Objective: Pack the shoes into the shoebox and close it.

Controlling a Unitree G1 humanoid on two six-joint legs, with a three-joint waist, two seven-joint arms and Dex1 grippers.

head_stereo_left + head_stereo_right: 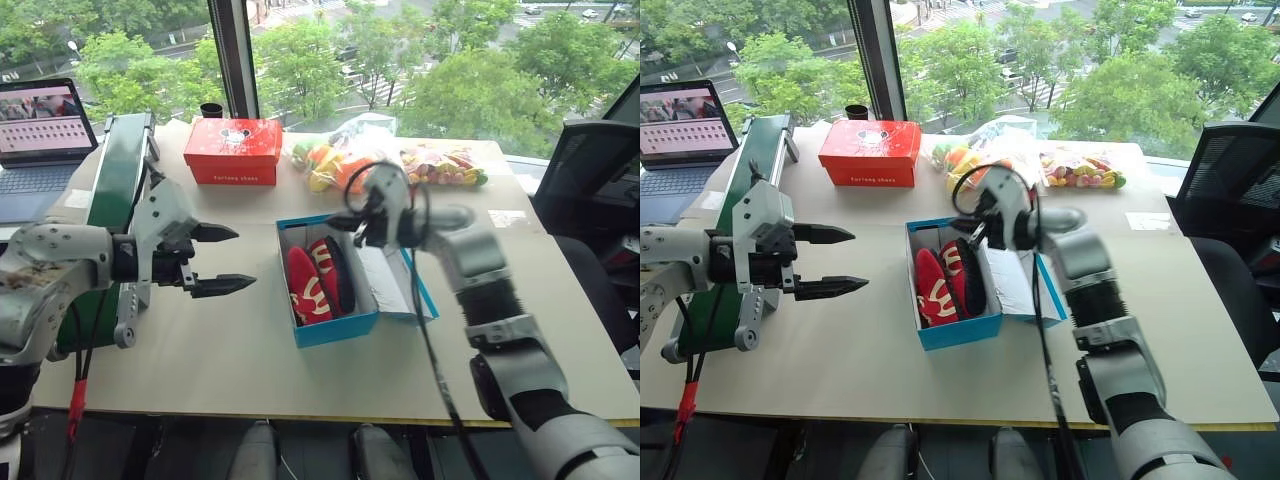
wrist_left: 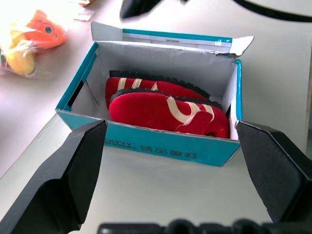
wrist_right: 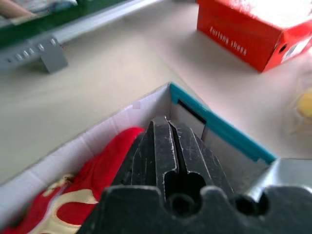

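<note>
The blue shoebox [image 1: 336,327] stands open on the table, its lid [image 1: 398,283] folded open to its right. Both red shoes [image 1: 306,288] with cream markings lie on their sides inside it, side by side [image 2: 168,113]. My left gripper [image 1: 246,258] hovers open to the left of the box, pointing at it, with nothing between its fingers [image 2: 73,165]. My right gripper [image 1: 338,221] is shut and empty. It hangs over the far end of the box, above the shoes, its closed fingers [image 3: 165,141] pointing left.
A red shoebox [image 1: 232,150] sits at the back of the table, with bags of toy fruit [image 1: 335,160] and sweets [image 1: 442,165] to its right. A green conveyor-like stand [image 1: 115,185] and a laptop [image 1: 40,130] are at the left. A black chair [image 1: 590,170] stands at the right.
</note>
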